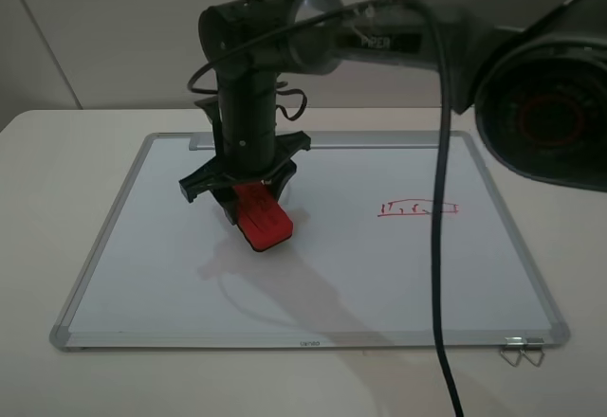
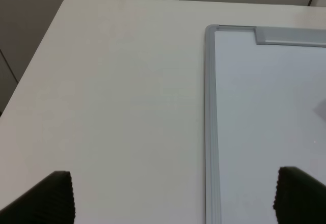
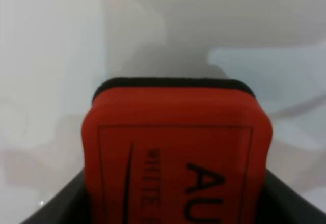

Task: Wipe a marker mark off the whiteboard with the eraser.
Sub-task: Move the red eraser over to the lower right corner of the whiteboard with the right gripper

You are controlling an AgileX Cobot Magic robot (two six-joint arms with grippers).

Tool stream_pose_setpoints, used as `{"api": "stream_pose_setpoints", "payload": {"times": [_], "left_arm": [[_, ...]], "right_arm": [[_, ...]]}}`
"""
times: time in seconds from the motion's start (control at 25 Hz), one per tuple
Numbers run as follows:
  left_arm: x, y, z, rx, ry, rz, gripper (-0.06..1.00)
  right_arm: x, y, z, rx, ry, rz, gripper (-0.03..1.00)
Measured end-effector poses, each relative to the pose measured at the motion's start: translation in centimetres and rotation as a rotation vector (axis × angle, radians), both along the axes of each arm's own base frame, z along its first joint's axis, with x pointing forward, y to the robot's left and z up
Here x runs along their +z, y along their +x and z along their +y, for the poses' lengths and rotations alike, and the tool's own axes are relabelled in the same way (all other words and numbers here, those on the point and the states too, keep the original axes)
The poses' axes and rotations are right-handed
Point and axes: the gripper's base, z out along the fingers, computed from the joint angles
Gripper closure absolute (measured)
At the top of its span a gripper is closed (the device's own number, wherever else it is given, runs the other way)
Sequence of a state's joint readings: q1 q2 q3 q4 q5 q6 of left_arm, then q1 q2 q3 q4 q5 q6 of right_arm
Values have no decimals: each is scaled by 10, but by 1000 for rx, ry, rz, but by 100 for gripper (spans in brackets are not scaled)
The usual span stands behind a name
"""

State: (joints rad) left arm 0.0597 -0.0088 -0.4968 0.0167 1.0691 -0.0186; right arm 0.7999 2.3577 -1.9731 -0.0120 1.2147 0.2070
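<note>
Now the right pincer [image 1: 251,204] is clamped on the eraser [image 1: 264,218], holding it tilted over the left-centre of the whiteboard [image 1: 379,275] with its near end dipped toward the surface, though whether the black felt actually touches I cannot tell. Off to the right, well apart from the eraser, sits a wide, flat red sketch [image 1: 418,210] with little ticks inside. Meanwhile the left pincer [image 2: 175,196] hangs spread wide with nothing in it, over the tabletop [image 2: 112,91] at the whiteboard's left frame.
</note>
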Motion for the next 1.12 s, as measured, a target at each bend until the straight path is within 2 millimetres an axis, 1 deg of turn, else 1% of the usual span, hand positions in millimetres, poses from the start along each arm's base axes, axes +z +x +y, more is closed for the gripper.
{"api": "stream_pose_setpoints", "payload": {"times": [0.08,0.24,0.4,0.52,0.64,0.76,0.84,0.92,1.04,1.12], "left_arm": [[0,0,0,0,0,0,16],[0,0,0,0,0,0,16],[0,0,0,0,0,0,16],[0,0,0,0,0,0,16],[0,0,0,0,0,0,16],[0,0,0,0,0,0,16],[0,0,0,0,0,0,16],[0,0,0,0,0,0,16],[0,0,0,0,0,0,16],[0,0,0,0,0,0,16]], "right_arm": [[5,-1,-10,-30,-8,8,47],[5,-2,-51,-122,-48,15,47],[8,-9,-106,-248,-72,3,47],[8,-20,-151,-350,-85,-3,47],[6,-38,-197,-442,-105,-17,47],[5,-56,-232,-534,-123,-38,47],[3,-66,-248,-581,-131,-46,47],[-1,-75,-258,-595,-145,-38,47],[-9,-84,-263,-588,-165,-20,47],[-11,-86,-265,-575,-174,-24,47]]}}
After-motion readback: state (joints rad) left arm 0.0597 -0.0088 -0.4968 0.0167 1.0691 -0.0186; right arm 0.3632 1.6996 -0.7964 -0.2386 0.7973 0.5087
